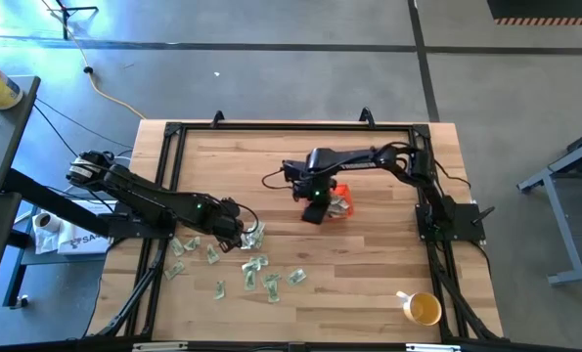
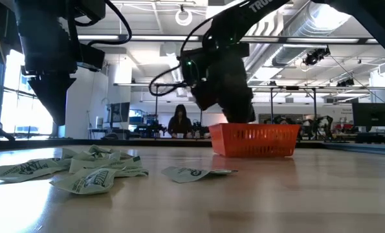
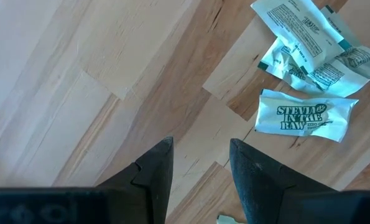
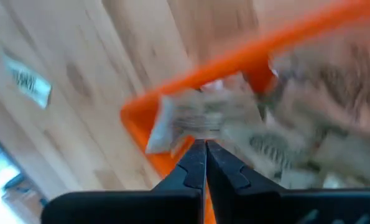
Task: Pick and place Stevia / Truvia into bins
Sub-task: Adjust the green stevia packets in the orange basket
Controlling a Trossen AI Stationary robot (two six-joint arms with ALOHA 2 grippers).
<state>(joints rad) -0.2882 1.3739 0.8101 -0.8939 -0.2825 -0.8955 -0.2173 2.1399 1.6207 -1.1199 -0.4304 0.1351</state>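
Note:
Several pale green and white Stevia sachets [image 1: 256,264] lie flat and scattered on the wooden table near its near-left part; they also show in the low view [image 2: 95,171] and the left wrist view [image 3: 303,115]. The orange bin [image 1: 341,203] stands mid-table and holds several sachets [image 4: 334,93]. My left gripper [image 1: 244,233] hovers open over bare wood beside the pile, with its fingers [image 3: 200,146] apart. My right gripper [image 1: 315,202] is at the bin's left end, shut and empty at the bin's rim [image 4: 172,93]. My right gripper has nothing between the two fingertips. The fingers slant down from above. One sachet lies in the corner of the orange bin; the view is blurred.
A yellow cup with a white handle [image 1: 423,309] stands near the table's near-right corner. A black frame [image 1: 291,125] runs around the table's edges. Bare wood lies between the sachet pile and the bin [image 2: 253,141]. A person [image 2: 179,122] sits far behind the table.

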